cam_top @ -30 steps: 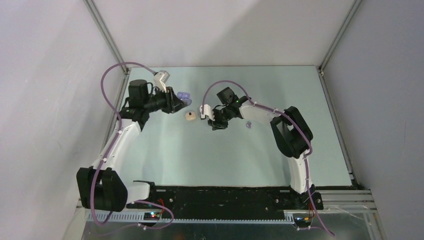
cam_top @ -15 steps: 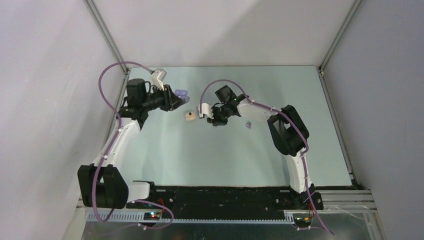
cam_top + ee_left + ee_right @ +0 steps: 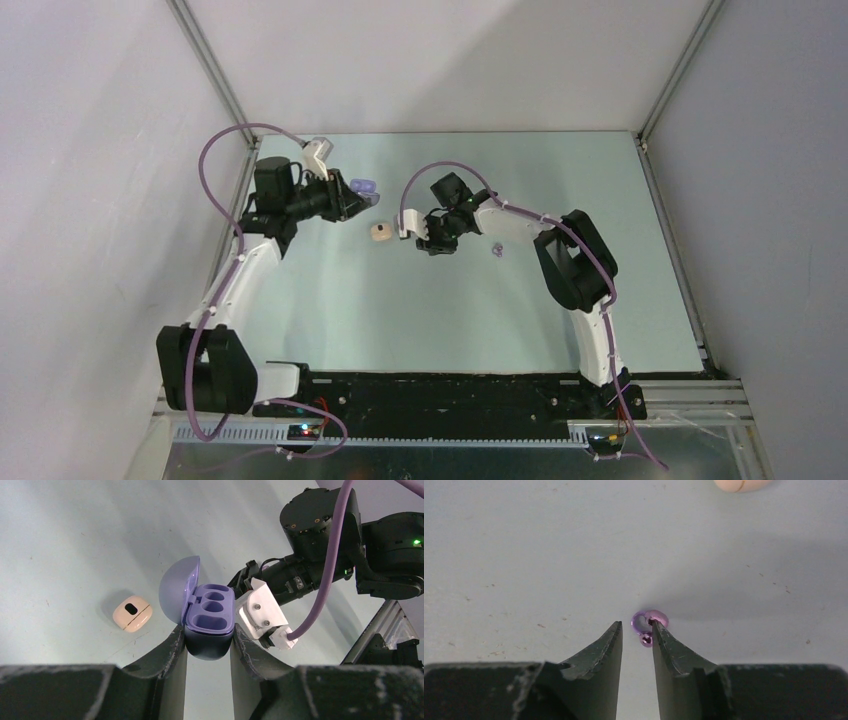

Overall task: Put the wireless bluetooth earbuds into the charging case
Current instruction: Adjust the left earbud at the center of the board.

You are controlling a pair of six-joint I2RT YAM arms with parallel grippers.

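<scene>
My left gripper point(image 3: 207, 631) is shut on the open purple charging case point(image 3: 210, 617), lid up and its two wells empty; the case also shows in the top view point(image 3: 364, 187), held above the table at the back left. My right gripper point(image 3: 636, 625) is low over the table with its jaws slightly apart. A tiny purple earbud point(image 3: 644, 623) lies on the table at its right fingertip point(image 3: 660, 635), not clamped. A second purple earbud point(image 3: 497, 250) lies just right of that gripper point(image 3: 432, 240). No cream-white earbuds are in view.
A shut cream-white case point(image 3: 380, 232) lies on the table between the two grippers, also seen in the left wrist view point(image 3: 132, 613) and at the right wrist view's top edge point(image 3: 744, 484). The right wrist and its white camera mount point(image 3: 262, 612) sit close beside the purple case.
My left arm has drawn back a little to the left with the purple case. My right gripper has shifted slightly towards the back and left.
</scene>
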